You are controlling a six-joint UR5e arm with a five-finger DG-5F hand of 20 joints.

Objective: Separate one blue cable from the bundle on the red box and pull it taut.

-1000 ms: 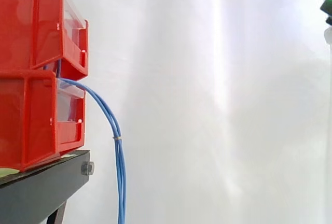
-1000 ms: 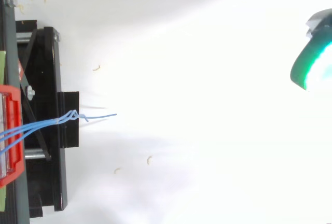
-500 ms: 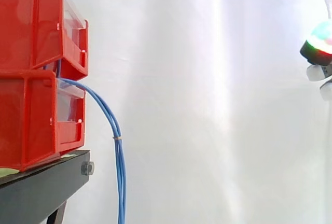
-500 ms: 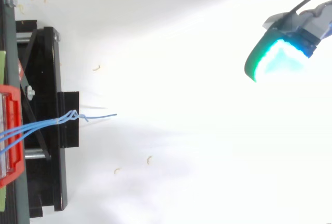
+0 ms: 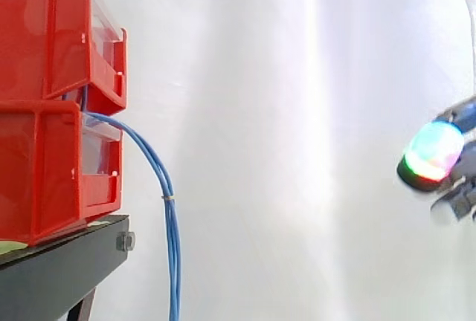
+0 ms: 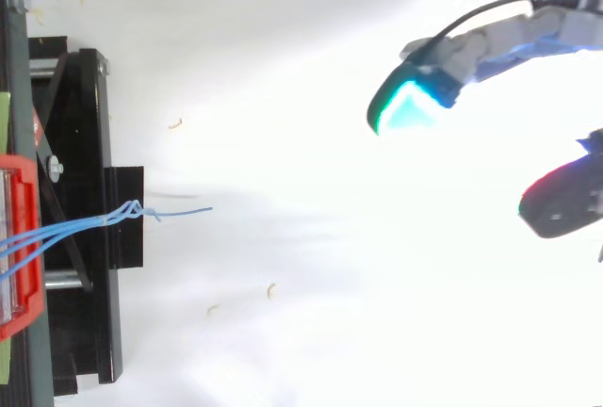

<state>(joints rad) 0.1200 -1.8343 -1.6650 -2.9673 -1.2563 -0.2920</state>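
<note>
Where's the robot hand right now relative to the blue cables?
In the side view the hand is at the right edge, well clear of the blue cables hanging over the lower red bin on the left.

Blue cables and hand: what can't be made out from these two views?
- Blue cables, side view: the lower ends are cut off by the bottom edge. The strands overlap, so they can't be counted.
- Blue cables, top view: past the red bin, they run off the left edge, so their start can't be seen.
- Hand: the palm is cut off by the right edge in both views, and it is blurred in the side view.
</note>
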